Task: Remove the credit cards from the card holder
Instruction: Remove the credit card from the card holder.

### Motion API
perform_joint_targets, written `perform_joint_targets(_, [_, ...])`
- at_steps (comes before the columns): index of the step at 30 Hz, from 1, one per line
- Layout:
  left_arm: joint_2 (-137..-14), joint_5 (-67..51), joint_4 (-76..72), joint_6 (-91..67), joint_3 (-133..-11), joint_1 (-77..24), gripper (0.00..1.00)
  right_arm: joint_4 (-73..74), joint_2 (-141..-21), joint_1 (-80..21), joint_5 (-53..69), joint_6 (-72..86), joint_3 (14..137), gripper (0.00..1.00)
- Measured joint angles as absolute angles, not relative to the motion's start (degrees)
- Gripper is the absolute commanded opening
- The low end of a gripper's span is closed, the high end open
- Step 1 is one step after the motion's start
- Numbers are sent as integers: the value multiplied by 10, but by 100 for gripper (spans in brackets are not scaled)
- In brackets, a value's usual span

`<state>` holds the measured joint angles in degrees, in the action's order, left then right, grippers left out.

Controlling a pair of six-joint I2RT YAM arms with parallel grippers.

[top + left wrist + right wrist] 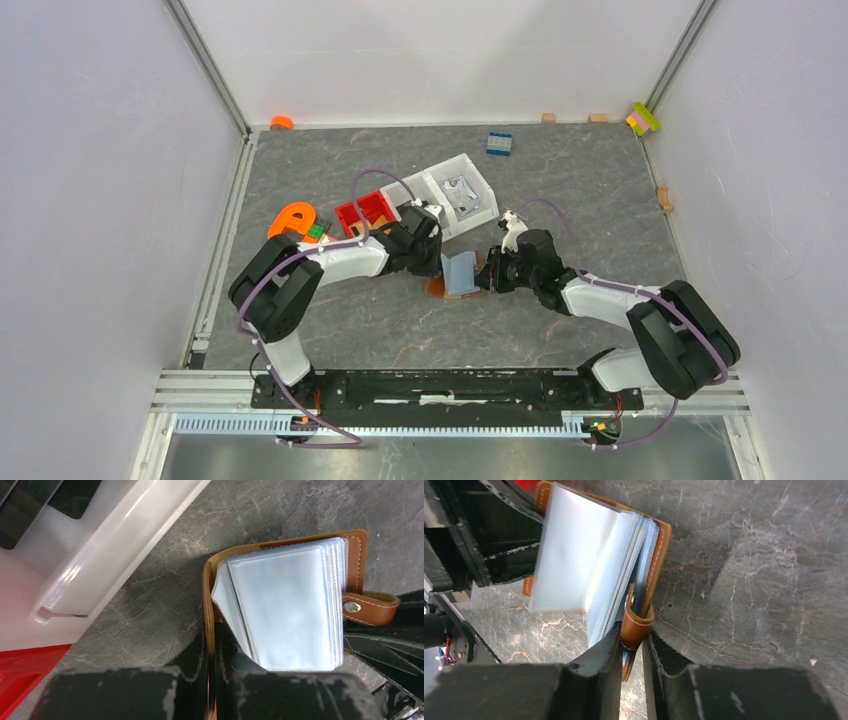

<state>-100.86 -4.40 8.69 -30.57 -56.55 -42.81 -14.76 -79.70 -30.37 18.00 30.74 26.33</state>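
Brown leather-like card holder (458, 274) lies open on the grey marbled worktop (560, 180) at the centre of the top view, directly between the two tools. Its stack of clear plastic sleeves (285, 610) stands up from the cover and fans out.

The left tool (436, 264) sits at the holder's left side in the top view and is clamped on it. In the left wrist view its two black fingers (190, 657), at bottom centre, pinch the long edge of the brown cover, and the sleeves rise just to the right of them.

The right tool (489, 277) sits at the holder's right side, on the opposite edge. In the right wrist view its fingers (604, 655), at bottom centre, stand close together. The looped brown strap tab (636, 625) and the cover's edge lie between them, and both fingers are closing on the leather, so this tool does not yet grip the holder there. The strap's metal snap (353, 607) shows near the right edge of the left wrist view.

A pale blue layer lies between the sleeves and the cover in the right wrist view. I cannot tell whether it is a card.

A white plastic bin (462, 190) and a red bin (365, 212) stand above and to the left of the holder in the top view, near the left tool.
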Motion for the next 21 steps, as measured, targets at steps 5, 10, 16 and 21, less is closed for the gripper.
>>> perform_joint_targets(5, [-982,-61,60,-306,-537,-428,14,-153,-775,-305,180,308,261,6])
perform_joint_targets(10, [-913,-65,36,-306,-489,-428,31,-157,-766,-307,178,307,258,2])
perform_joint_targets(16, [-865,-86,-10,-307,-452,-418,61,-156,-764,-306,165,307,255,1])
perform_joint_targets(21, [-862,-124,-39,-310,-444,-415,75,-156,-757,-306,163,307,252,1])
